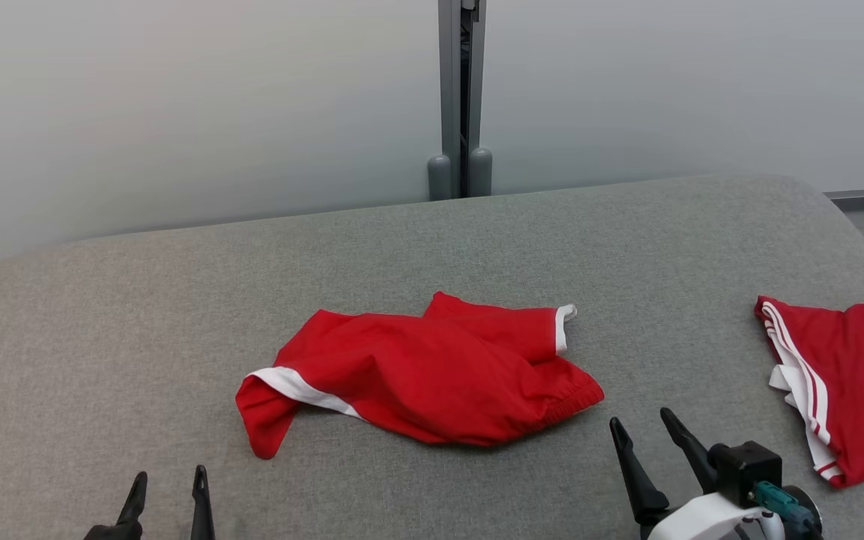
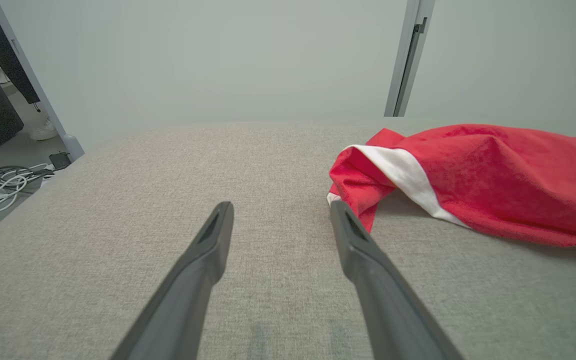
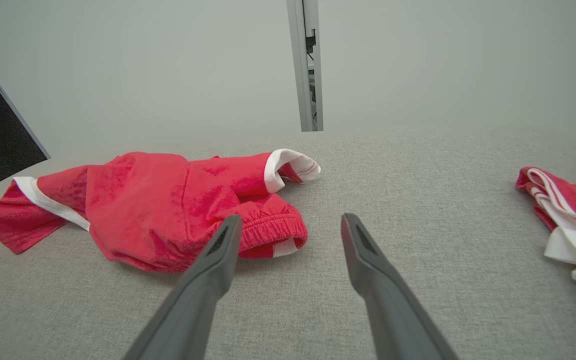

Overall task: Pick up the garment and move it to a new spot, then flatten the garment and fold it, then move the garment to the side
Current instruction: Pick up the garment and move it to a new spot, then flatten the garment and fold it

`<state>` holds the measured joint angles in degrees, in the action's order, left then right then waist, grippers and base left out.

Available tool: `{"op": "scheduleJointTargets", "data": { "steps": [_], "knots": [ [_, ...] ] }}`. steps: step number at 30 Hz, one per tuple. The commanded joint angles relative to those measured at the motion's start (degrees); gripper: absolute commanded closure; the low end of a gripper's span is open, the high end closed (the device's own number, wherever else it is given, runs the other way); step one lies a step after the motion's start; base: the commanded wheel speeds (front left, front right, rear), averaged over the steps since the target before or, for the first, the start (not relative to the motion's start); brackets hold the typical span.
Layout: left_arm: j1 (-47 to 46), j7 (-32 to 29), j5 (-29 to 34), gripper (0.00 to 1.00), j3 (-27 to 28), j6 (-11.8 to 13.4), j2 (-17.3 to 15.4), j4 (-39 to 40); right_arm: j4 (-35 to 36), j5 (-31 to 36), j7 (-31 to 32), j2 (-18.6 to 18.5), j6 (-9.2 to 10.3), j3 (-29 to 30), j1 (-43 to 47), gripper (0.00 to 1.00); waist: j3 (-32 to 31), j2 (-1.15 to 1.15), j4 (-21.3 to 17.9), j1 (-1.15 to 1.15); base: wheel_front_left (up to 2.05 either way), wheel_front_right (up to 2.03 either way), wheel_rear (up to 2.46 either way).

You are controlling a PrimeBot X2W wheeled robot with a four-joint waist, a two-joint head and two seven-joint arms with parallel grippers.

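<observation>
Garment crumpled mid-surface, both grippers wide and empty

Red garment (image 1: pixel 417 375) with white trim lies bunched on the grey padded surface (image 1: pixel 139 315), roughly centre of the head view. One white-edged leg opening sticks out at its 8 o'clock, another at its 1 o'clock, and the elastic waistband sits at its 4 o'clock. Not flat, not folded.

Left gripper (image 1: pixel 169 472) sits at 7 o'clock from the garment, low in the head view, fingers spread with nothing between them, clear of the cloth. In the left wrist view the fingertips (image 2: pixel 223 215) hang over bare surface, and the garment's near leg hem is just beside the right-hand finger; contact can't be told.

Right gripper (image 1: pixel 640 417) sits at 4 o'clock from the garment, near the waistband, fingers spread and holding nothing. In the right wrist view one finger overlaps the waistband edge; touching or above it can't be told.

Second red garment (image 1: pixel 852 382) with white stripes lies at 3 o'clock, at the surface's edge, well apart from the first. Grey post (image 1: pixel 462 97) stands against the pale wall at 12 o'clock.
</observation>
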<state>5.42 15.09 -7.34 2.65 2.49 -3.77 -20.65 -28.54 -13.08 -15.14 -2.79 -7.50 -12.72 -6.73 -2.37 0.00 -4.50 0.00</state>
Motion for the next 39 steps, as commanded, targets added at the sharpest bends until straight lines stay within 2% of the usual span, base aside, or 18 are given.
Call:
{"op": "scheduleJointTargets", "data": {
  "steps": [1, 15, 27, 39],
  "knots": [
    [0.4, 0.1, 0.4, 0.0, 0.2, -0.3, 0.0, 0.3, -0.1, 0.1, 0.0, -0.3, 0.02, -0.2, 0.7, 0.0, -0.1, 0.0, 0.0, 0.0, 0.0, 0.0, 0.0],
    [-0.6, 0.1, 0.4, 0.0, -1.6, -0.5, 0.8, 1.0, -1.1, -0.2, 0.0, -0.3, 0.02, -2.1, 0.4, 0.0, 1.0, 0.0, 1.2, 0.0, 0.0, 0.0, 0.0],
    [-2.5, 0.1, 0.5, 0.0, -4.2, -0.8, 0.7, 0.0, -5.2, -3.7, 0.0, -0.3, 0.02, -11.1, -2.0, 0.0, 5.0, 0.0, 6.9, 0.0, 0.0, 0.0, 0.0],
    [-4.5, 0.1, 0.3, 0.0, -5.2, -0.9, 0.8, 0.0, -9.9, -6.1, 0.0, -0.3, 0.02, -9.7, -6.2, 0.0, 7.7, 0.0, 10.5, 0.0, 0.0, 0.0, 0.0]
  ]
}}
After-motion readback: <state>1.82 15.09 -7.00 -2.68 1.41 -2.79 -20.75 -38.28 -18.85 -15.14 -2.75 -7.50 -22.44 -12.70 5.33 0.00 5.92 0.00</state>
